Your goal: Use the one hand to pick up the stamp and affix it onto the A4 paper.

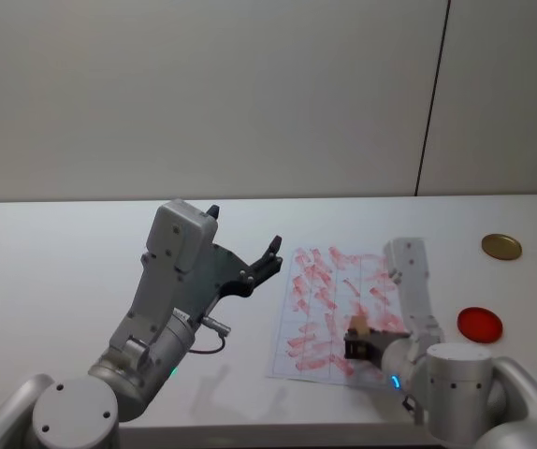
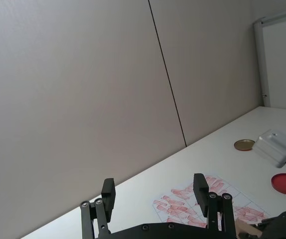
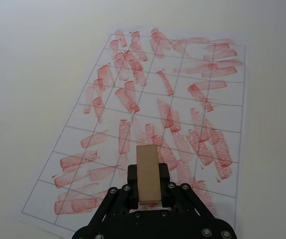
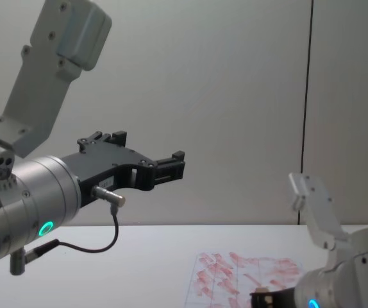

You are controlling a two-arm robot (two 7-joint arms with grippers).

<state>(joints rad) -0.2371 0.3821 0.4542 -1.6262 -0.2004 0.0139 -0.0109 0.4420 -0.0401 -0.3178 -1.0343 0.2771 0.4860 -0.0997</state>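
Stamp (image 3: 147, 167) gripped between closed jaws of right gripper (image 3: 148, 180). Stamp held over near end of A4 paper (image 3: 183, 99), toward its right-hand columns, so sheet lies directly beneath and ahead of claw. Stamp's long axis seen aligned roughly with paper's long side. Contact with sheet cannot be told. Lift of right gripper judged next. Left gripper (image 2: 154, 193) raised left of paper, fingers spread, nothing held.
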